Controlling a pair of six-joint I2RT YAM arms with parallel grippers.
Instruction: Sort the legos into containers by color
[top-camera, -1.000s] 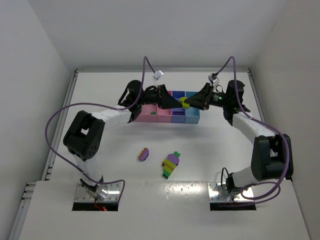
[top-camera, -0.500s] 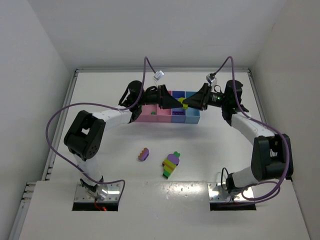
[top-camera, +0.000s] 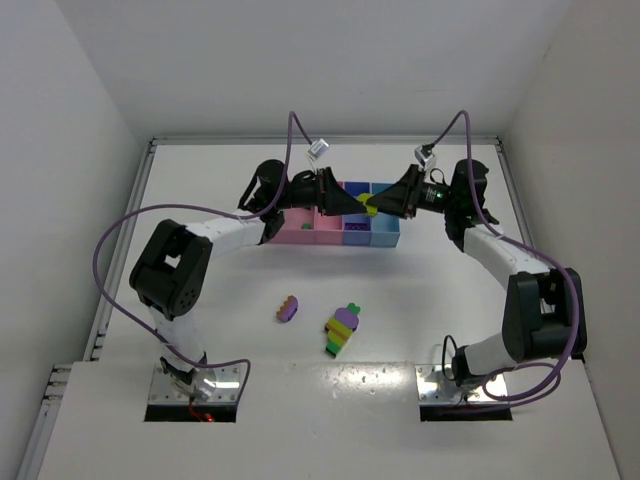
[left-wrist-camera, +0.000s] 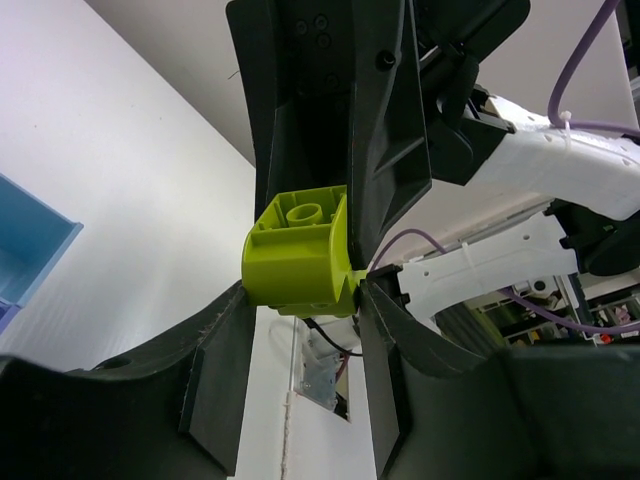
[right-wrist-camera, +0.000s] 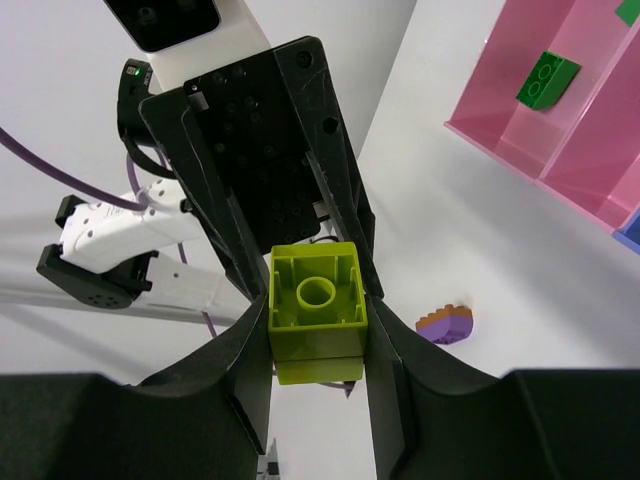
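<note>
Yellow-green brick (right-wrist-camera: 318, 300): one, held in the air above the containers, near the middle of the table's far edge.
Right gripper (right-wrist-camera: 318, 335): clamped on the yellow-green brick, one finger pressed to each side.
Left gripper (left-wrist-camera: 300, 295): reaches in from the opposite side. Its two fingertips flank the same brick, but I cannot tell whether they press on it.
Grippers: two, meeting tip to tip over the blue bin.
Containers (top-camera: 340, 240): four joined bins in one row parallel to the far edge, partly hidden beneath the grippers.
Bins from left to right: one wide pink bin (top-camera: 292, 230), one narrow pink bin (top-camera: 325, 232), one blue bin (top-camera: 355, 235), one light blue bin (top-camera: 385, 235).
Dark green bricks (right-wrist-camera: 547, 78): two, lying flat on the floor of the wide pink bin.
Loose legos on the table (top-camera: 450, 300): two pieces, both toward the near edge and well apart from the containers.
Purple piece (top-camera: 288, 309): one, with a bit of orange on it, left of centre.
Multicoloured clump (top-camera: 342, 330): one, made of yellow-green, purple, orange and dark green bricks. It sits just right of the purple piece without touching it.
</note>
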